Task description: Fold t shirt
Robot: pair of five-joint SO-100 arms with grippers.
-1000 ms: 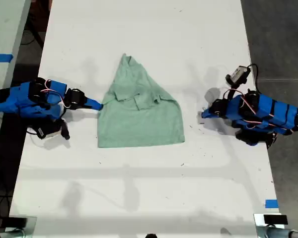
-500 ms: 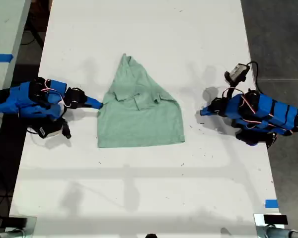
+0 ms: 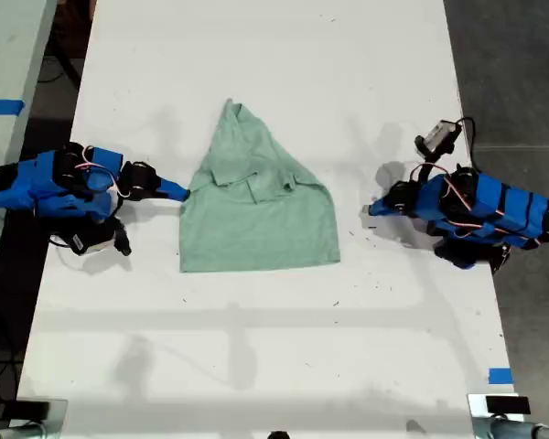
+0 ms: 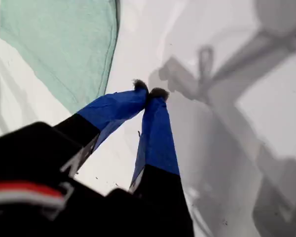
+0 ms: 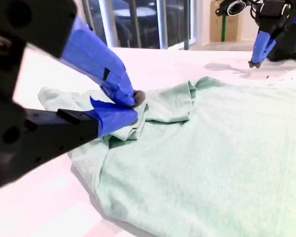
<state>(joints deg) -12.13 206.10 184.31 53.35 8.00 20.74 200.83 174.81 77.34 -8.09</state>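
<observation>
Shirt, pale sage-green soft wrinkled cloth (image 3: pixel 256 215), lies mid white tabletop (image 3: pixel 256 55), partly folded; limp, light. My second hand (image 5: pixel 133 101) pinches its edge; my first hand (image 4: pixel 149 93) pressed together, empty, beside it

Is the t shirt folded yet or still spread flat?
Partly folded: the t shirt lies on the table with both sleeves turned in, tapering to a point, its lower half still flat.

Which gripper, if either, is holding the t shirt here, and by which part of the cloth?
My second gripper is shut on the t shirt at the folded cloth on its edge toward the exterior view's left. My first gripper is shut on nothing.
</observation>
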